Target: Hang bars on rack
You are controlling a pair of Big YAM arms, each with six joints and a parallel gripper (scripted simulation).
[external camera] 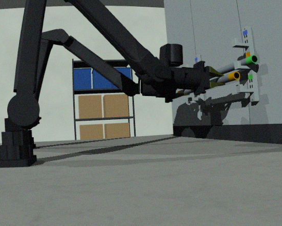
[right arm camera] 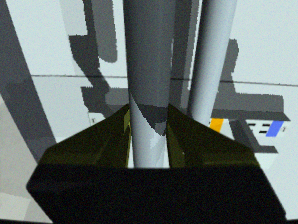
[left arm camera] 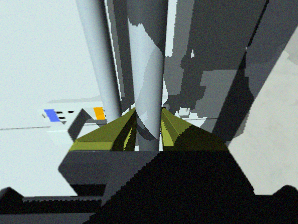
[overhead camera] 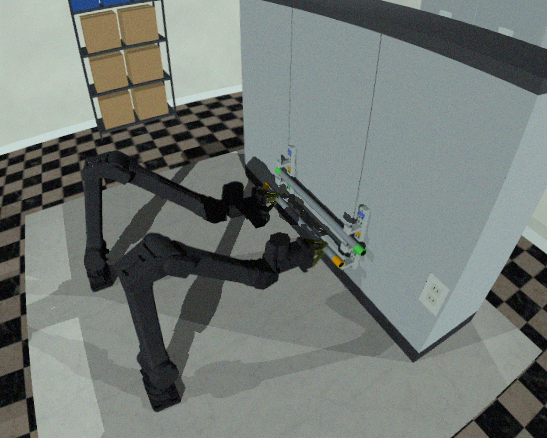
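The orange-ended bar [overhead camera: 337, 261] [external camera: 232, 76] [left arm camera: 149, 75] [right arm camera: 147, 55] is held out in front of the rack [overhead camera: 365, 217] [external camera: 255, 90], lower than the green-ended bar [overhead camera: 359, 249] [external camera: 251, 59] [left arm camera: 94, 45] [right arm camera: 215, 50], which lies on the middle arms, under the orange labels [external camera: 248, 54] [left arm camera: 99, 113] [right arm camera: 216, 124]. The left gripper [overhead camera: 272, 196] [external camera: 180, 92] [left arm camera: 148, 112] and right gripper [overhead camera: 321, 246] [external camera: 223, 79] [right arm camera: 148, 111] each have their fingers partly open, closed around the orange-ended bar. The blue labels [overhead camera: 361, 215] [external camera: 245, 32] [left arm camera: 51, 115] [right arm camera: 274, 128] sit at the top, over the upper arms.

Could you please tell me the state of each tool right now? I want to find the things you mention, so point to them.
Left tool [overhead camera: 273, 195] [external camera: 180, 92] [left arm camera: 149, 110]: closed on the orange-ended bar [overhead camera: 338, 260] [external camera: 228, 77] [left arm camera: 148, 75] [right arm camera: 149, 60].
Right tool [overhead camera: 323, 246] [external camera: 224, 79] [right arm camera: 149, 107]: closed on the same bar.
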